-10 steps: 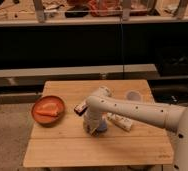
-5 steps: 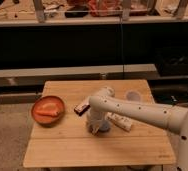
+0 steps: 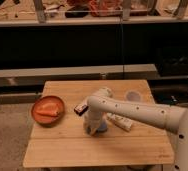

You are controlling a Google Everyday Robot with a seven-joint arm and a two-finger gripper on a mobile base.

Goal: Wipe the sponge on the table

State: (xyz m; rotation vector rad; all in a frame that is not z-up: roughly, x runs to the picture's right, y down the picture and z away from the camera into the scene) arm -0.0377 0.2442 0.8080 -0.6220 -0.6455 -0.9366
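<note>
A blue sponge (image 3: 102, 128) lies on the wooden table (image 3: 62, 150), near its middle. My gripper (image 3: 93, 129) hangs straight down from the white arm (image 3: 137, 113) and holds the sponge at its left edge, moving it over the table. The wrist covers much of the sponge. A small yellowish patch shows at the gripper's tip.
An orange plate (image 3: 37, 116) holding an orange item (image 3: 48, 110) sits at the table's left. A small dark bar (image 3: 79, 108) lies just left of the arm. A white packet (image 3: 121, 121) lies to the right of the sponge, and a pale cup (image 3: 133, 96) stands at the back right. Shelves stand behind the table.
The gripper has shifted slightly to the left, the sponge moving with it; the plate, bar, packet and cup stay where they were.
</note>
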